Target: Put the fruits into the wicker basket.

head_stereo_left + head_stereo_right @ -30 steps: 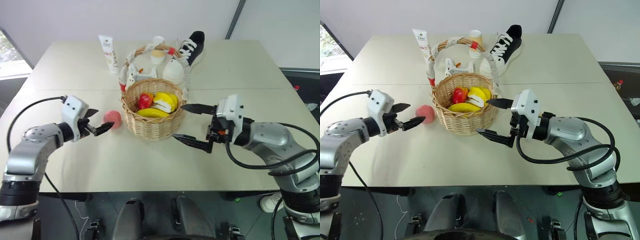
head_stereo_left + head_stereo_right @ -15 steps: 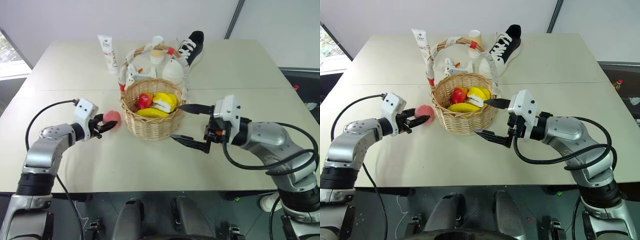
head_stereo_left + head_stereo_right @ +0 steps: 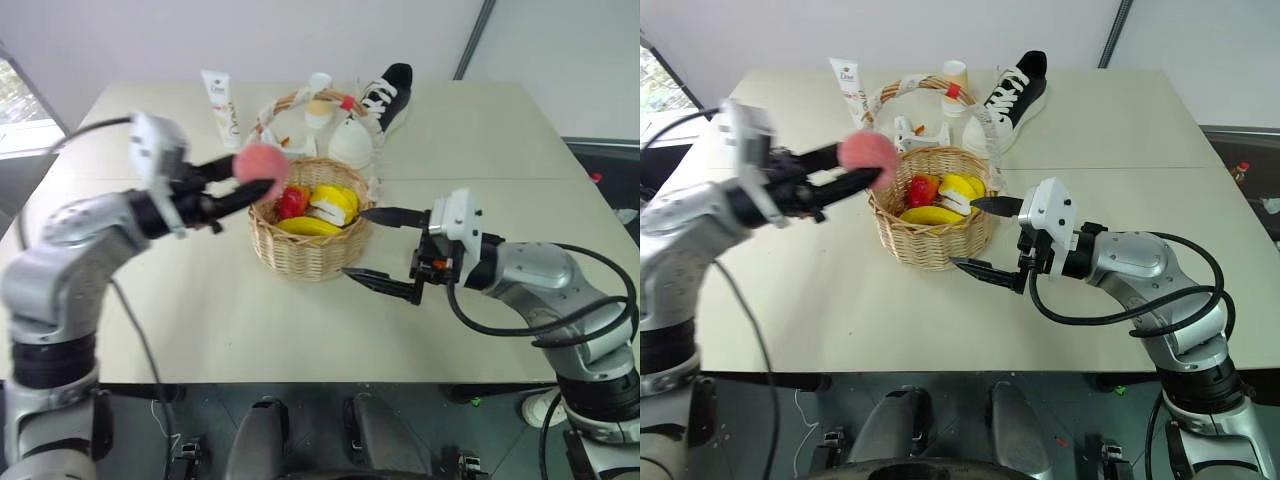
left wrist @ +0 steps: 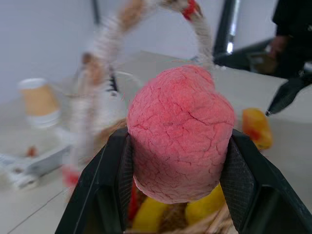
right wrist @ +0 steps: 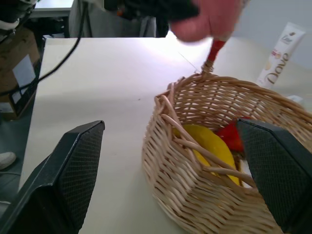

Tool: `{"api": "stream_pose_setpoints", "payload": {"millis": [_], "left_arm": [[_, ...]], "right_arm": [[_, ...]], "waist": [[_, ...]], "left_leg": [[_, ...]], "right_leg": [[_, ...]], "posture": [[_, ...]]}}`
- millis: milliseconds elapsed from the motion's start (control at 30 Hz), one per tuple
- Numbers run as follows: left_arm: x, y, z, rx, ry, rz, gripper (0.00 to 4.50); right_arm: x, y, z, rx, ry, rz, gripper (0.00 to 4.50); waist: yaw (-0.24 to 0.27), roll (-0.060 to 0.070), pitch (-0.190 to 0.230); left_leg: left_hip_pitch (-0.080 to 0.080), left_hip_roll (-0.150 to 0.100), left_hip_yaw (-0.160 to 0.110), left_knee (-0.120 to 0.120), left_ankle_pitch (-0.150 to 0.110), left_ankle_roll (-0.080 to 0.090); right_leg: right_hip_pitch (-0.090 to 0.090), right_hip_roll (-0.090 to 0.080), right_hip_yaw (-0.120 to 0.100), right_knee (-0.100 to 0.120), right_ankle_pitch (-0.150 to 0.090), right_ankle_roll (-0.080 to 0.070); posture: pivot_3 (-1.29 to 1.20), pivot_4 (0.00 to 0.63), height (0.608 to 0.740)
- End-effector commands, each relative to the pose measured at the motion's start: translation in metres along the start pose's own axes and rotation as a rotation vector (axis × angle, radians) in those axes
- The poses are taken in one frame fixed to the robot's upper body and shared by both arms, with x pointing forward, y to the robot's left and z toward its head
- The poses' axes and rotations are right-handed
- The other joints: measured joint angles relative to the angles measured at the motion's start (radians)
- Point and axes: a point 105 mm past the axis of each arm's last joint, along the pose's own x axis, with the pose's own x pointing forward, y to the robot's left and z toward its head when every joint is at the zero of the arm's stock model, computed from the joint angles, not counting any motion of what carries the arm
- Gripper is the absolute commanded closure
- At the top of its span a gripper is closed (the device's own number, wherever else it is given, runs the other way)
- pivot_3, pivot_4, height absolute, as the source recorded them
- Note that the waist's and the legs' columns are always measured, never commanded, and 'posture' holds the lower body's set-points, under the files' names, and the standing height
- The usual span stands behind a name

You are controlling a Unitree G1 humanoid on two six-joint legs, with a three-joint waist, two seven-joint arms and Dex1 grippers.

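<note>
Peach point(image 3: 262, 162) clamped in left gripper point(image 3: 250, 185), above rim of wicker basket point(image 3: 300, 250); several fruits already inside. Remaining: release. Right gripper point(image 3: 375, 250) beside basket, jaws apart, empty.

Left arm lifted and reaching toward the middle, left gripper point(image 3: 252, 180) squeezed tight on the pink peach point(image 3: 262, 162), one black finger point(image 4: 105, 187) on each side. Right arm bent in front, right gripper point(image 3: 382, 250) level with its two fingers spread wide apart, holding nothing.
</note>
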Motion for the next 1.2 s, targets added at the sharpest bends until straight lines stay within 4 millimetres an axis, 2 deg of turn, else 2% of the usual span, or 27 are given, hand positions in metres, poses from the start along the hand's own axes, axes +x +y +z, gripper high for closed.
{"api": "stream_pose_setpoints", "payload": {"millis": [33,100,133,233,367,467,567,833,1067,1200], "left_arm": [[0.024,0.002,-0.002,0.047,0.032,0.027,2.3],[0.028,0.004,-0.007,0.057,0.057,0.033,2.3],[0.028,0.004,-0.008,0.057,0.06,0.034,1.46],[0.026,0.007,-0.008,0.075,0.064,0.036,0.06],[0.02,0.005,-0.009,0.107,0.064,0.007,0.02],[0.008,-0.02,-0.004,0.127,0.012,-0.146,0.02],[0.0,-0.038,-0.017,0.107,0.064,-0.245,0.02],[0.003,-0.052,-0.033,0.1,0.107,-0.275,0.02],[0.001,-0.052,-0.036,0.091,0.113,-0.257,0.02],[0.0,-0.051,-0.036,0.079,0.108,-0.239,0.0]], "right_arm": [[-0.003,-0.004,0.01,-0.047,-0.027,-0.022,0.0],[-0.006,-0.007,0.008,-0.055,-0.01,-0.055,0.0],[-0.011,-0.011,0.006,-0.061,0.011,-0.085,0.0],[-0.027,-0.026,-0.002,-0.099,0.095,-0.175,0.0],[-0.052,-0.044,-0.014,-0.195,0.244,-0.249,0.0],[-0.08,-0.054,-0.039,-0.328,0.481,-0.237,0.0],[-0.096,-0.055,-0.064,-0.41,0.639,-0.155,0.0],[-0.108,-0.076,-0.102,-0.653,0.842,-0.037,0.0],[-0.1,-0.093,-0.112,-0.758,0.856,-0.025,0.0],[-0.094,-0.093,-0.106,-0.76,0.82,-0.034,1.28]], "waist": [[-0.002,0.0,0.0],[-0.007,0.0,0.0],[-0.008,0.0,0.0],[-0.001,0.0,0.0],[0.004,0.0,0.0],[0.004,0.001,0.0],[-0.001,0.001,0.001],[-0.004,0.001,0.001],[-0.003,0.001,0.001],[-0.002,0.001,0.001]], "left_leg": [[0.0,0.0,0.0,0.0,0.0,0.0],[0.0,0.001,0.0,0.0,0.0,0.0],[0.0,0.001,0.0,-0.001,0.0,0.0],[0.0,0.001,0.0,-0.001,0.0,0.0],[0.0,0.0,0.001,0.0,0.0,0.0],[0.0,0.0,0.002,-0.001,0.0,0.0],[0.0,0.001,0.003,-0.001,0.0,0.0],[0.001,0.001,0.004,0.0,0.0,0.0],[0.001,0.001,0.004,0.0,0.0,0.0],[0.001,0.001,0.004,0.001,0.0,0.0]], "right_leg": [[0.0,0.001,0.0,0.0,0.0,0.0],[-0.001,0.002,0.001,0.001,0.0,0.0],[-0.002,0.002,0.001,0.001,0.0,0.0],[-0.002,0.002,0.001,0.002,0.0,0.0],[-0.002,0.0,0.001,0.001,0.0,0.0],[-0.002,0.0,0.001,0.0,0.0,0.0],[-0.002,0.0,0.001,-0.001,0.0,0.0],[-0.001,0.001,0.002,0.0,0.0,0.0],[-0.001,0.001,0.003,0.0,0.0,0.0],[-0.001,0.001,0.003,0.001,0.0,0.0]], "posture": [[0.0,0.15,0.74],[0.0,0.15,0.74],[0.0,0.15,0.74],[0.0,0.15,0.74],[0.0,0.15,0.74],[0.0,0.15,0.74],[0.0,0.15,0.74],[0.0,0.15,0.74],[0.0,0.15,0.74],[0.0,0.15,0.74]]}}
